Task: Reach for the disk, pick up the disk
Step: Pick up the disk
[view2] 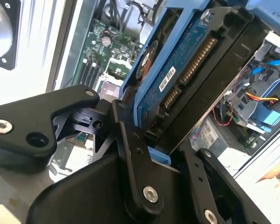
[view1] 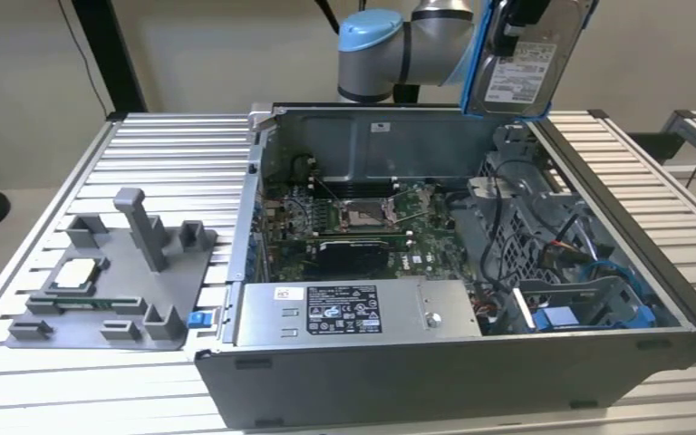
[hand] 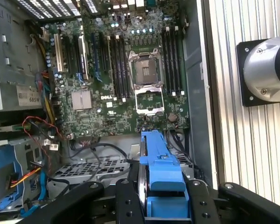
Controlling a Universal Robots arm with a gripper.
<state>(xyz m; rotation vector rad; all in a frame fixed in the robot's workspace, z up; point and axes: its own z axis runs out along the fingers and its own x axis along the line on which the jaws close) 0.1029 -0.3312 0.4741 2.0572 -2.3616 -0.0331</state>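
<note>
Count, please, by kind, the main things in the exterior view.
Disk, held up in the gripper above the case: 1
Open computer case: 1
Grey fixture: 1
Chip on the fixture: 1
Robot arm: 1
Total: 5

plain beige wall (view1: 203, 54) behind | ribbed aluminium table (view1: 155, 154) | black post (view1: 112, 54) at the back corner
</note>
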